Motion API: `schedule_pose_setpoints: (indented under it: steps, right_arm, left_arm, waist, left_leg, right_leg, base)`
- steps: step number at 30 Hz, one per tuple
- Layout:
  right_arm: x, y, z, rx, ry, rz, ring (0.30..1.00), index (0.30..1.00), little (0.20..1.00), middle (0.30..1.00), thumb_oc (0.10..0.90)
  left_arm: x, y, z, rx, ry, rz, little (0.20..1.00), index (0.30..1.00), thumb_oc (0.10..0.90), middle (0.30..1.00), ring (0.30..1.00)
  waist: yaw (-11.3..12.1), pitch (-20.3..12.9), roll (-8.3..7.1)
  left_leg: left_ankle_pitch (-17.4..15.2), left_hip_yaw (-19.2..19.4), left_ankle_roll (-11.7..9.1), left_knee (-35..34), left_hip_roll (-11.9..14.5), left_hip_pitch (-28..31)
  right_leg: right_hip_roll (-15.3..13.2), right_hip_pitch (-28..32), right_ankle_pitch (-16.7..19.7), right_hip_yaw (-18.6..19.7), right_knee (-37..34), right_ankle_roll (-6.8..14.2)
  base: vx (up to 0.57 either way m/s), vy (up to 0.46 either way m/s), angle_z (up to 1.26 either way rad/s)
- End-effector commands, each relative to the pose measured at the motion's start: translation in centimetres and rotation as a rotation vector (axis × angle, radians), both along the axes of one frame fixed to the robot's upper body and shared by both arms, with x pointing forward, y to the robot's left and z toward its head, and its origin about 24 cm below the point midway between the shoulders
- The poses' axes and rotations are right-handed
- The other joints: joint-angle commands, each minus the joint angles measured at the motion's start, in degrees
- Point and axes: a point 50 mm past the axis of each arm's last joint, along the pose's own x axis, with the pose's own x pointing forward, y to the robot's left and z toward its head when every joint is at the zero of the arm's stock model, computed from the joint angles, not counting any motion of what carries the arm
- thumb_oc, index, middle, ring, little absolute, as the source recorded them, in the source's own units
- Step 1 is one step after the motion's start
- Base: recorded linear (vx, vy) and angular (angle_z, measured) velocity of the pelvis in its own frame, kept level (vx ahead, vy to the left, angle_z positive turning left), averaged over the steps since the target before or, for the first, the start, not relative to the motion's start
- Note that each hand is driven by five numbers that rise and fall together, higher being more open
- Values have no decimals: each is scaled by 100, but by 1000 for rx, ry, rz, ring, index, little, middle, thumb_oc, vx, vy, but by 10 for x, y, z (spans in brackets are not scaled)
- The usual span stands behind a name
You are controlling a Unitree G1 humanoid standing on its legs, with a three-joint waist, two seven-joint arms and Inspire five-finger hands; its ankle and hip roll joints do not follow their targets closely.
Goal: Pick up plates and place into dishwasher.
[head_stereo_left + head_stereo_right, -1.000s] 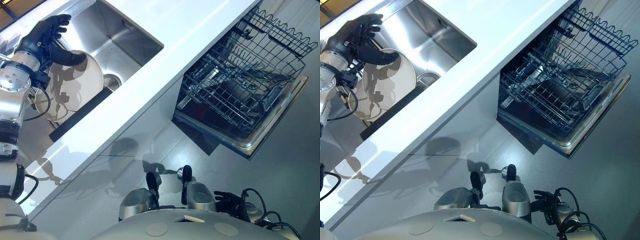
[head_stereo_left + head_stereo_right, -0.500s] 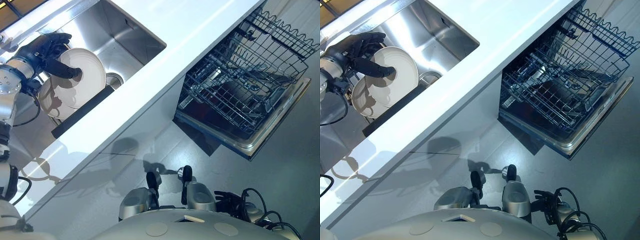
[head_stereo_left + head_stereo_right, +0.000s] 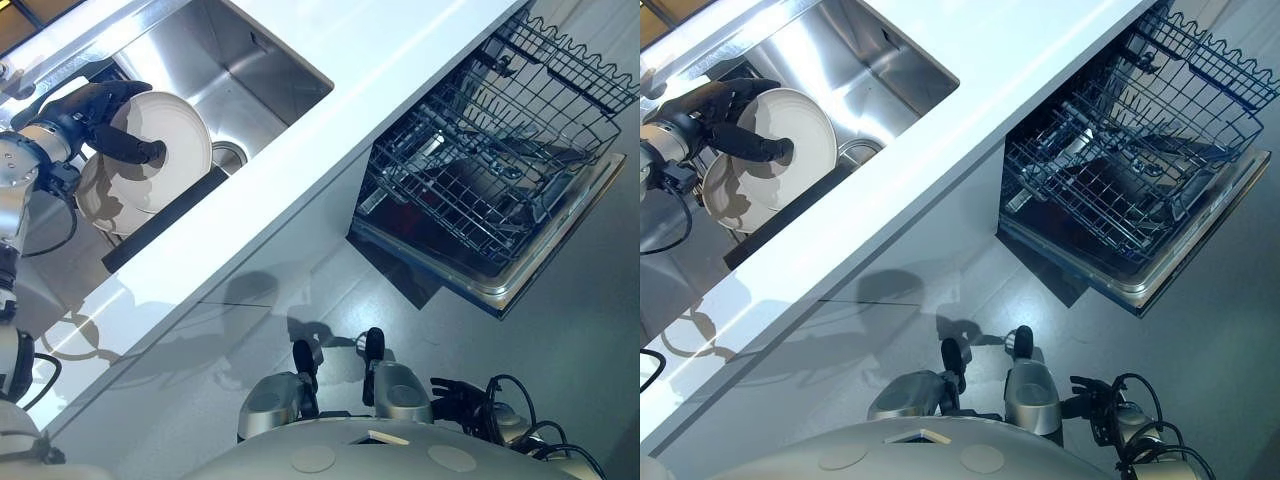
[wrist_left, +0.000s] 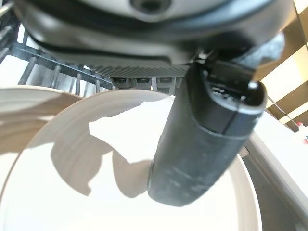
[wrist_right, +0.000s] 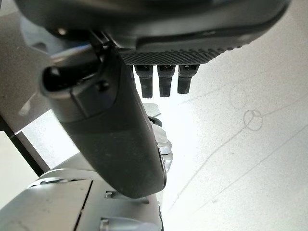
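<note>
1. The left robot hand (image 3: 85, 112) is open around the front white plate (image 3: 172, 150), thumb on its face and fingers over its rim.
2. Two plates stand in a black rack (image 3: 160, 222) in the sink (image 3: 240, 70); the second plate (image 3: 100, 205) stands just behind.
3. The white surface (image 3: 330, 110) lies between sink and open dishwasher (image 3: 480, 190), whose two wire baskets are pulled out.
4. The right robot hand (image 5: 120, 134) hangs low, fingers loose, holding nothing.

White plates (image 3: 150, 150) stand in a dark rack (image 3: 165, 218) inside the steel sink (image 3: 240, 75)
</note>
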Motion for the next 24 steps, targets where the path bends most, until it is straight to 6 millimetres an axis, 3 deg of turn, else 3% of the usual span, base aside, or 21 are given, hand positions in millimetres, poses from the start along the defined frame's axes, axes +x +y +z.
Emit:
schedule_pose_setpoints:
  steps: [1, 3, 5, 7, 8, 9, 17, 24]
  right_arm:
    - [-20, -31, 8, -65, 52, -76, 900, 900, 900, 900, 800]
    - [-19, -32, 9, -64, 49, -77, 900, 900, 900, 900, 800]
    - [-18, -32, 9, -62, 46, -75, 900, 900, 900, 900, 800]
    - [-17, -32, 9, -62, 44, -73, 900, 900, 900, 900, 800]
    - [-17, -31, 8, -62, 44, -74, 900, 900, 900, 900, 800]
    - [-17, -31, 8, -61, 43, -72, 900, 900, 900, 900, 800]
    - [-18, -26, 6, -55, 39, -68, 900, 900, 900, 900, 800]
    - [-17, -23, 5, -43, 25, -74, 900, 900, 900, 900, 800]
  left_arm:
    - [-6, 6, 16, -37, 25, -56, 900, 900, 800, 900, 900]
    - [-4, 0, 12, -78, 40, -91, 812, 825, 712, 825, 825]
    - [-3, -5, 8, -131, 51, -122, 491, 549, 391, 549, 549]
    - [-2, -10, 6, -184, 53, -155, 318, 401, 218, 401, 401]
    - [-2, -13, 5, -205, 49, -168, 285, 373, 185, 373, 373]
    - [-1, -16, 5, -242, 35, -187, 200, 300, 100, 300, 300]
    - [1, -36, 19, -387, -151, -246, 200, 300, 100, 300, 300]
    - [-2, -36, 23, -392, -211, -246, 200, 300, 100, 300, 300]
  waist:
    - [2, -303, 240]
    - [5, -288, 244]
    - [9, -284, 241]
    - [17, -286, 243]
    - [23, -290, 247]
    - [32, -301, 249]
    - [85, -393, 240]
    - [126, -498, 223]
  left_leg:
    - [-643, -58, 237, 713, -348, -491]
    - [-637, -49, 235, 710, -344, -497]
    - [-625, -48, 225, 707, -343, -510]
    - [-622, -42, 220, 702, -342, -511]
    - [-621, -52, 220, 701, -344, -512]
    - [-615, -61, 215, 679, -345, -498]
    - [-568, -166, 184, 543, -354, -428]
    - [-550, -188, 154, 447, -333, -346]
  right_leg:
    - [-23, -541, -671, -54, 1049, 409]
    - [-19, -547, -682, -61, 1038, 399]
    - [-12, -544, -691, -65, 1023, 395]
    - [-12, -536, -696, -66, 1009, 394]
    - [-14, -537, -698, -70, 1009, 391]
    - [-10, -528, -702, -77, 1001, 391]
    - [23, -440, -739, -102, 966, 365]
    - [78, -317, -769, -137, 906, 323]
  base:
    - [0, 0, 0]
    - [-15, -1, 2]
    - [-33, -8, 1]
    - [-19, -4, 1]
    - [0, 0, 0]
    - [0, 0, 0]
    - [-27, -20, 1]
    - [-41, -60, -1]
